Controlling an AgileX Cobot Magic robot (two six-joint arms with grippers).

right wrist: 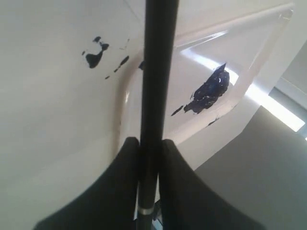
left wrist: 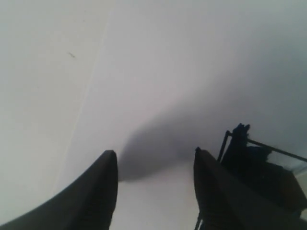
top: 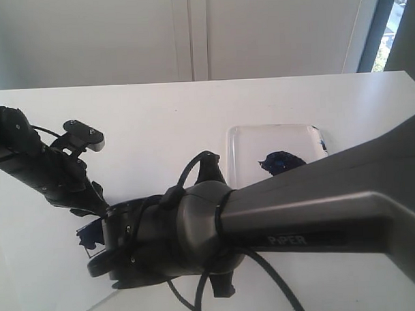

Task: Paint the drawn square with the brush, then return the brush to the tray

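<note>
Right gripper [right wrist: 148, 143] fills your right wrist view from closest range: its two dark fingers are clenched on the brush [right wrist: 158, 72], pinching the black handle just above the silver ferrule. The bristles are out of sight in every view. Beyond the handle you see the tray [right wrist: 240, 52], clear and shallow, with the paint blob [right wrist: 208, 91] on its floor. Some paint spots [right wrist: 94, 57] lie on the white surface just outside the tray's rounded corner. None of the other views shows those spots.

Your left gripper [left wrist: 154, 152] is released, its fingers spread wide with nothing between them, hanging over the white paper [left wrist: 168, 57]. Beside one finger that view shows a blue-black shape with thin dark lines, too blurred to name.

Only the exterior view gives you the layout. The drawn square [top: 87, 235] shows as a blue patch well apart from the tray, on the side towards the left arm [top: 30, 162]. Most of the patch is hidden by the right arm [top: 298, 214], which reaches across in front of the tray and covers its near edge. Both grippers meet at the patch, far from the tray, on the white table [top: 158, 109].
</note>
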